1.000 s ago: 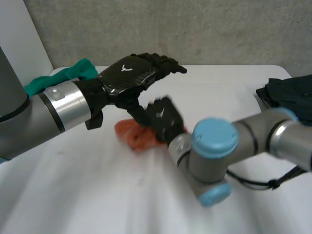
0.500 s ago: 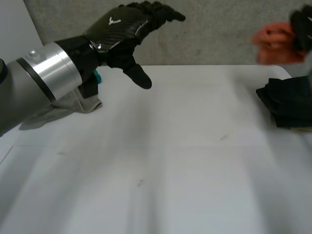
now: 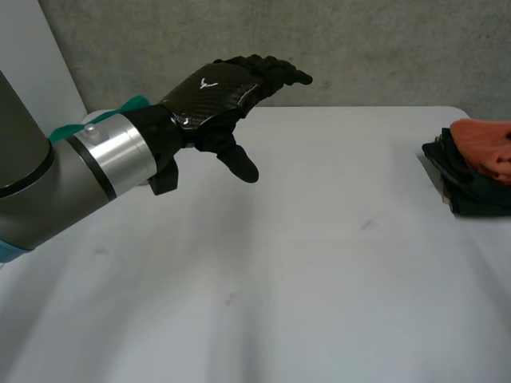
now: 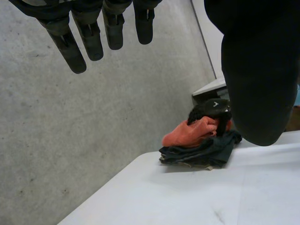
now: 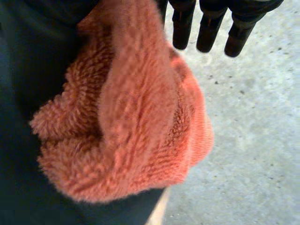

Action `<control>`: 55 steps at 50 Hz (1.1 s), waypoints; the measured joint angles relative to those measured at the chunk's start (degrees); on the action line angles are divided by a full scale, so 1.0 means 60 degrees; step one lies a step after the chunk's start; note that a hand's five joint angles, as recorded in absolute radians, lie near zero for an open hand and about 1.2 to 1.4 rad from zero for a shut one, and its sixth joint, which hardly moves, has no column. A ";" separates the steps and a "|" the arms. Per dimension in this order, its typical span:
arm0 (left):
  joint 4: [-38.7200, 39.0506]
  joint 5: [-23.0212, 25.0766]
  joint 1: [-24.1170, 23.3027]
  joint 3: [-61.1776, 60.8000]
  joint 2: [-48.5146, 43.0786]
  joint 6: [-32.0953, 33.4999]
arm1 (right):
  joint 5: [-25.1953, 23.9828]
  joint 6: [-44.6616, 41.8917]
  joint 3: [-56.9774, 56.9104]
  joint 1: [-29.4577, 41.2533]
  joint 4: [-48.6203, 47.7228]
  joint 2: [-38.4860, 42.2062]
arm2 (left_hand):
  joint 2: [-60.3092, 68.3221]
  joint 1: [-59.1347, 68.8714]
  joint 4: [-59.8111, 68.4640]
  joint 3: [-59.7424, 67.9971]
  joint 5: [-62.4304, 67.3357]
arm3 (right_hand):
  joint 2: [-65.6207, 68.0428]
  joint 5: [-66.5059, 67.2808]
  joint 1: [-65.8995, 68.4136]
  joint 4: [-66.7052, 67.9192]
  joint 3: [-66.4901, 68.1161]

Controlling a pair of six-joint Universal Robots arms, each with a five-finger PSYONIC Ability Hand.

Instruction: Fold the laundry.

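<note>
— Fingers (image 4: 91,42) of the left hand (image 3: 219,92): what are they doing?

— They are stretching out straight and loose, grasping nothing, with the thumb hanging down below them. The hand is hovering above the white tabletop (image 3: 319,263), toward its middle. A teal cloth (image 3: 134,107) is peeking out from behind the arm.

— And where is the laundry sitting?

— An orange fuzzy cloth (image 5: 126,122) is lying on top of a pile of dark garments (image 3: 471,191). The pile is sitting at the right edge of the tabletop.

— Is the right hand (image 4: 214,104) gripping it?

— It is resting over the orange cloth, which is bunching up under the palm. Its fingers (image 5: 206,33) are pointing straight out past the cloth, released rather than clenched. I am not able to tell whether the thumb is touching the cloth.
</note>
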 measured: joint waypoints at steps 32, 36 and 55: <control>0.0047 -0.2480 -0.0261 0.2170 0.0352 -0.0927 | 0.5091 -0.1217 -0.1168 0.0806 0.2606 -0.5432 | 0.0000 0.0000 0.0001 0.0000 0.0001 | -0.0493 -0.1028 -0.0406 -0.0527 -0.0623; -0.0031 -0.3868 0.0558 0.3045 0.0304 -0.0953 | 0.4497 -0.0471 -0.0381 0.2338 0.1526 -0.6157 | 0.0000 0.0000 0.0000 0.0000 0.0000 | -0.0493 -0.1029 -0.0407 -0.0527 -0.0623; 0.0660 -0.4268 0.4590 0.3845 -0.5454 0.5438 | 0.3860 -0.1175 0.5757 0.6634 0.1378 -0.5986 | 0.0000 0.0000 0.0000 0.0000 0.0001 | -0.0493 -0.1029 -0.0407 -0.0527 -0.0623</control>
